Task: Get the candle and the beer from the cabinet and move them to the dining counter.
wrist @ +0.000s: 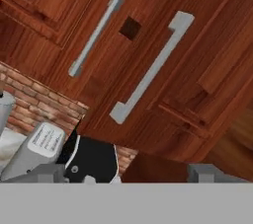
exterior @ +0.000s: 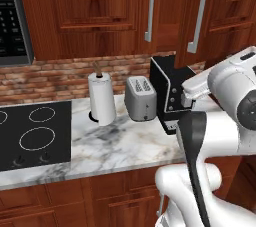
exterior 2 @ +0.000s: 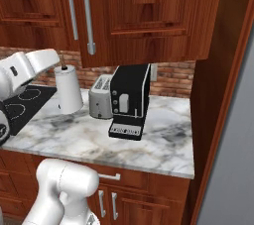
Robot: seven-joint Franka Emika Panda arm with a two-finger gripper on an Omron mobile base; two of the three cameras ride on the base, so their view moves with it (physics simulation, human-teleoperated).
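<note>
While the jaws stand released and grasp nothing, the gripper (wrist: 126,174) faces the cabinet (wrist: 148,45), whose right door is partly open above the worktop (exterior 2: 163,144) carrying toaster (exterior 2: 101,97) and coffee machine (exterior 2: 130,100).

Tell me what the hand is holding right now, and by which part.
Nothing. The hand is open and empty, pointing at the partly open cabinet and its handles.

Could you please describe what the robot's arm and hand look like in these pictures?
The arm is made of glossy white rounded shells with dark grey joints, and a black band runs down one link. Its base is a smooth white cylinder with rounded edges. The hand shows two small, blocky grey fingertips. No cables or markings are visible.
</note>
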